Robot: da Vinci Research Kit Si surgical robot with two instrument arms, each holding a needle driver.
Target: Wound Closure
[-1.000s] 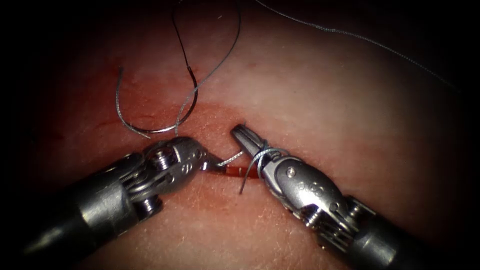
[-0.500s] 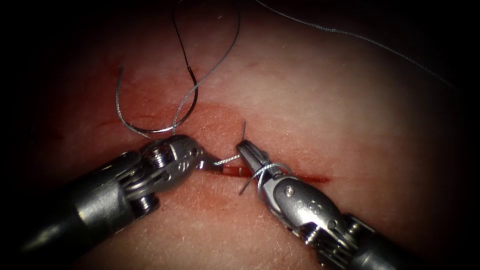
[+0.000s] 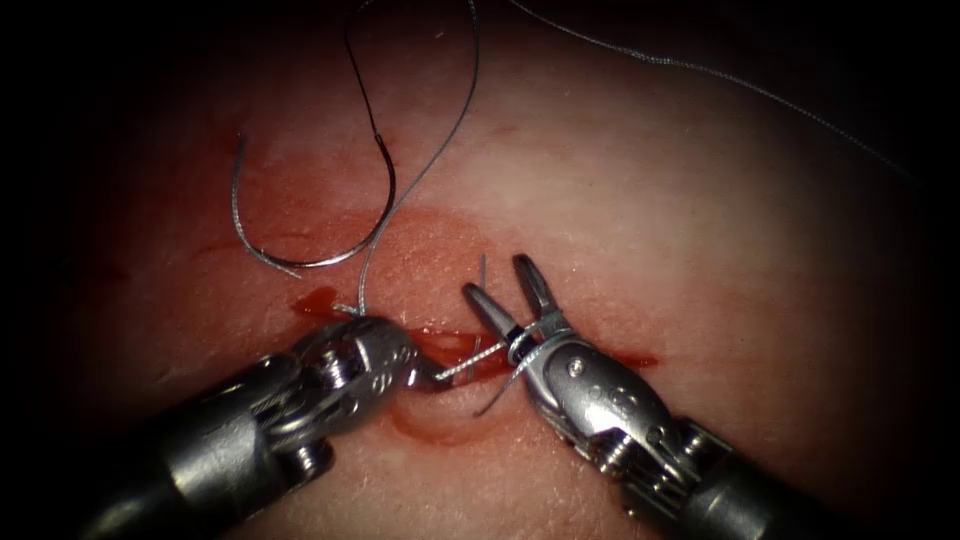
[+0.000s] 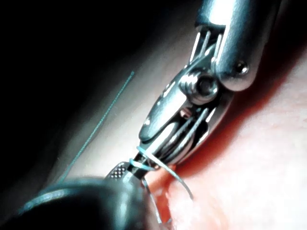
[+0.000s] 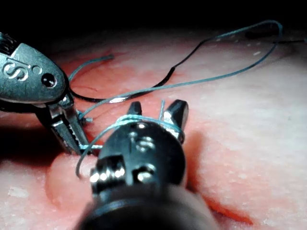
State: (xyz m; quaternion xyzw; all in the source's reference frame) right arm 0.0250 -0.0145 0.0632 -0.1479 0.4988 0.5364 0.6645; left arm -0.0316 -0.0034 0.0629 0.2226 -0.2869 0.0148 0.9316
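My left tool (image 3: 424,377) sits low against the cut (image 3: 630,357), jaws shut on the thread just beside the wound, and the tissue (image 3: 650,200) bulges under it. My right tool (image 3: 497,278) has its jaws open on either side of a short upright thread end (image 3: 483,270), touching nothing. A thread loop (image 3: 530,335) is wound around the base of its jaws, also visible as the loop (image 5: 125,120) and the loop (image 4: 144,160). The curved needle (image 3: 300,263) lies free on the tissue at the upper left, held by neither tool and not in the tissue.
The long thread (image 3: 440,140) runs from the left tool up past the needle. Another strand (image 3: 700,70) crosses the far right. Red fluid (image 3: 315,300) pools left of the cut's end.
The right tool's jaws, shut before, have opened around the short thread end. The left tool has moved down and right with the thread, uncovering red fluid and pushing up the tissue.
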